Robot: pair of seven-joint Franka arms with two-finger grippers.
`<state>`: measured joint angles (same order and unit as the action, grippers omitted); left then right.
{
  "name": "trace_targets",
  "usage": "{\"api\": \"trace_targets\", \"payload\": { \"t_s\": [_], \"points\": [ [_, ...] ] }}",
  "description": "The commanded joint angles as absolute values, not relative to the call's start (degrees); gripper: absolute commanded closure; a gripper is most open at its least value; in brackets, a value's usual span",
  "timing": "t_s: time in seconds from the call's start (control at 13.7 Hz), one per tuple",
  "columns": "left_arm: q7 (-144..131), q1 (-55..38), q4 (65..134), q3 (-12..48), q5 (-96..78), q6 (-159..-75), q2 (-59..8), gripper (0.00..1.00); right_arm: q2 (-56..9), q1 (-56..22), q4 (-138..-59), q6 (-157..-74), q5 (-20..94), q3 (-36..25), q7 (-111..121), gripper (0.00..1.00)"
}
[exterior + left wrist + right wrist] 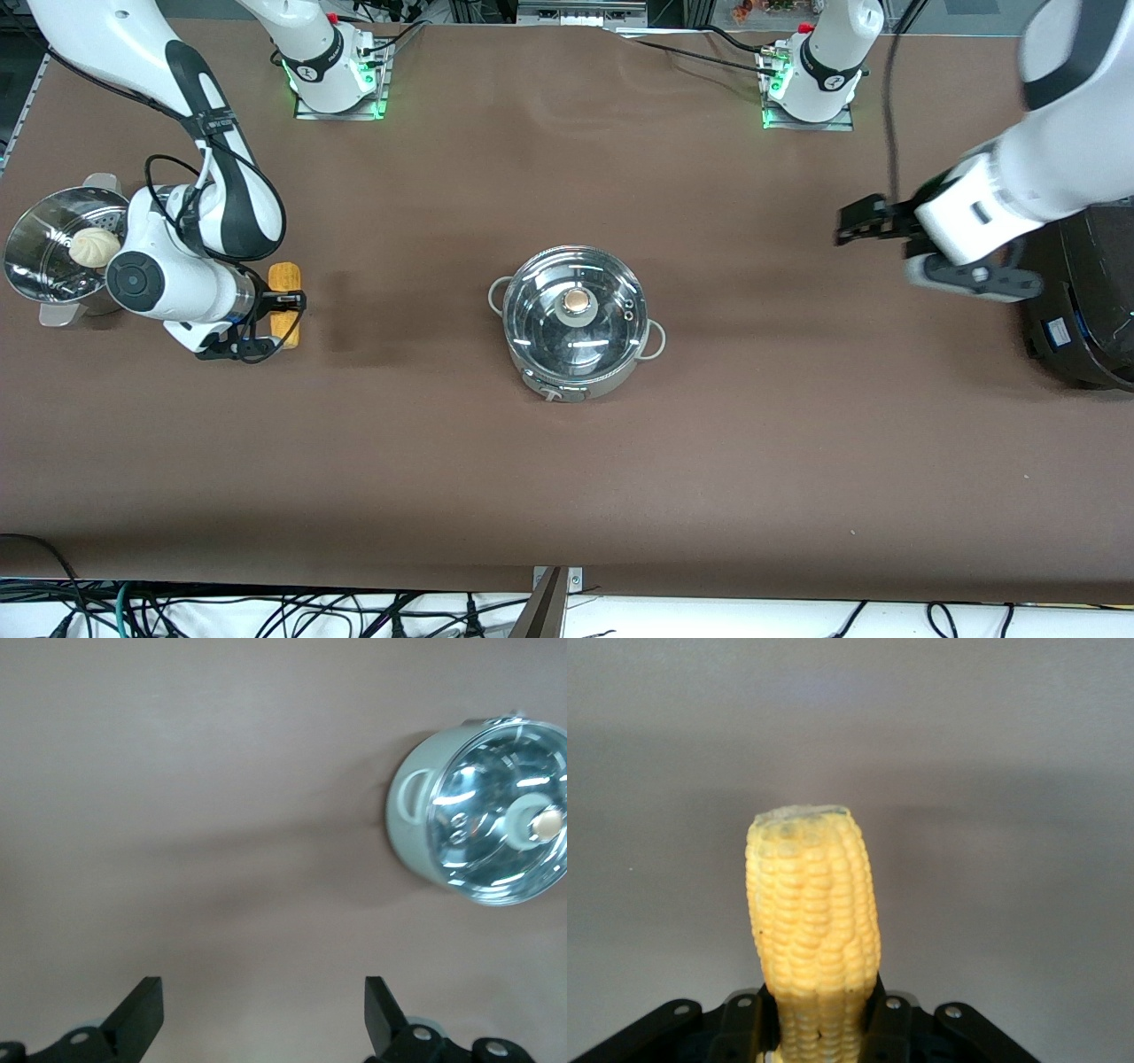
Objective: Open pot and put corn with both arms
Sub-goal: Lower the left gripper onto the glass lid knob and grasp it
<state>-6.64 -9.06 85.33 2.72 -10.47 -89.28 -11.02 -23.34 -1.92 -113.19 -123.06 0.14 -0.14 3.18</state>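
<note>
Mid-bench sits the lidded pot point(576, 323) | right gripper point(282, 312) clamps the corn point(285, 303) toward its own end | left gripper point(858, 221), spread empty, hovers nearer.

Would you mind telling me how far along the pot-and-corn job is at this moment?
Done: nothing is finished; the lid sits on the pot.

In hand: the right gripper is shut on the corn, low at the table beside the steamer basket. The left gripper hangs open over bare table near the black cooker.

Left: lift the lid, carry the corn over and drop it in.
</note>
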Motion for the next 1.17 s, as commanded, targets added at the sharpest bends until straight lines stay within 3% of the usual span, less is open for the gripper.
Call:
{"api": "trace_targets", "payload": {
  "t_s": [0.0, 0.22, 0.44, 0.73, 0.88, 1.1],
  "points": [
    [-16.7, -14.2, 85.5, 3.9, -11.6, -94.8, -14.1, 0.00, -23.5, -0.1, -111.2, -121.8, -0.6, 0.2, 3.4, 1.00],
    [-27.0, -20.3, 85.4, 5.1, -11.6, -102.0, -18.4, 0.00, -23.9, 0.7, -109.2, -121.5, -0.5, 0.2, 4.0, 1.00],
    [-36.9, -28.3, 84.9, 4.6, -11.3, -108.8, -22.9, 0.00, -25.0, 0.4, -101.7, -115.5, 0.2, 0.3, 3.4, 1.00],
    [-46.0, -37.1, 84.5, -0.4, -11.4, -118.0, -28.8, 0.00, -28.5, 0.4, -92.4, -107.5, 0.4, 0.4, 3.4, 1.00],
    [-49.7, -40.5, 83.0, -2.8, -11.4, -123.1, -32.8, 0.00, -28.6, 0.1, -90.7, -107.3, 0.5, 0.6, 3.2, 1.00],
    [-54.6, -43.4, 78.4, -5.0, -11.3, -123.9, -37.3, 0.00, -28.6, -0.8, -90.1, -107.3, 0.5, 0.7, 2.5, 1.00]
  ]
}}
